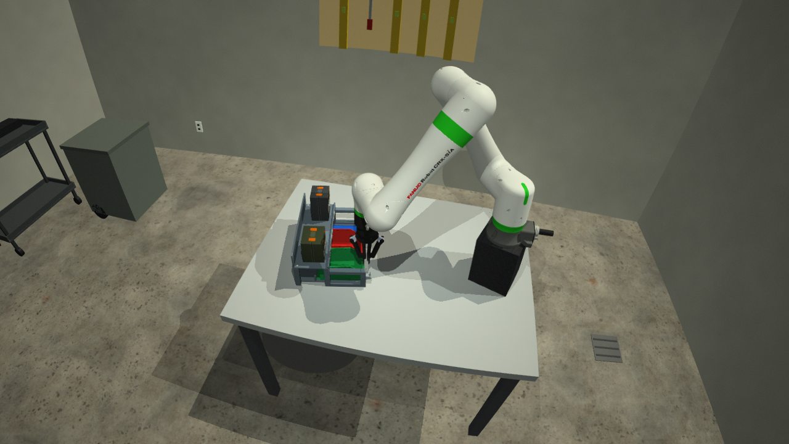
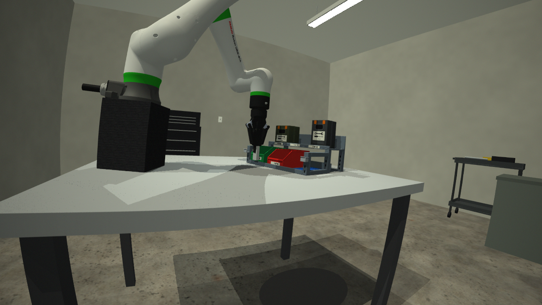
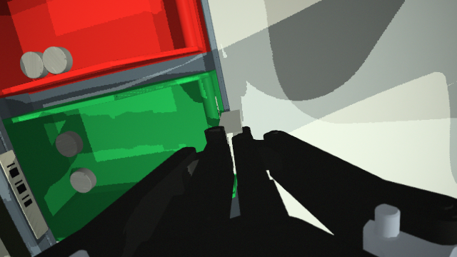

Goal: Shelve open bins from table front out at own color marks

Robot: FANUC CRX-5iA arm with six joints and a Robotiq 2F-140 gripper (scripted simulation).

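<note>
On the lower level of a grey shelf rack (image 1: 346, 271) (image 2: 326, 159) (image 3: 143, 73), at one end of the row, sits an open green bin (image 1: 346, 258) (image 2: 264, 154) (image 3: 136, 125), its front toward the robot. Two round grey parts (image 3: 83, 180) lie inside it, apart from each other. Next along the row is an open red bin (image 1: 344, 237) (image 2: 286, 157) (image 3: 107, 21), also front out, with two short grey cylinders (image 3: 57, 60) side by side in it. A strip of blue (image 1: 344, 227) (image 2: 308, 169) shows beyond the red bin.

The gripper (image 1: 368, 259) (image 2: 256, 147) (image 3: 233, 126) points down at the green bin's front end, its black fingers clenched together with nothing grasped. A small pale block (image 2: 255, 153) (image 3: 231, 121) shows at the fingertips; whether it touches the bin cannot be told.

Above the bins' rear, the rack's upper board carries an olive case (image 1: 312, 245) (image 2: 286, 134) and a dark grey case (image 1: 319, 204) (image 2: 323, 133), both upright. The rack stands on a white table (image 1: 413, 331) (image 2: 227, 212), well apart from the black pedestal (image 1: 496, 262) (image 2: 123, 136) of the white arm (image 1: 419, 160) (image 2: 162, 41). Beyond the table is a grey-green cabinet (image 1: 113, 171) (image 2: 519, 212).
</note>
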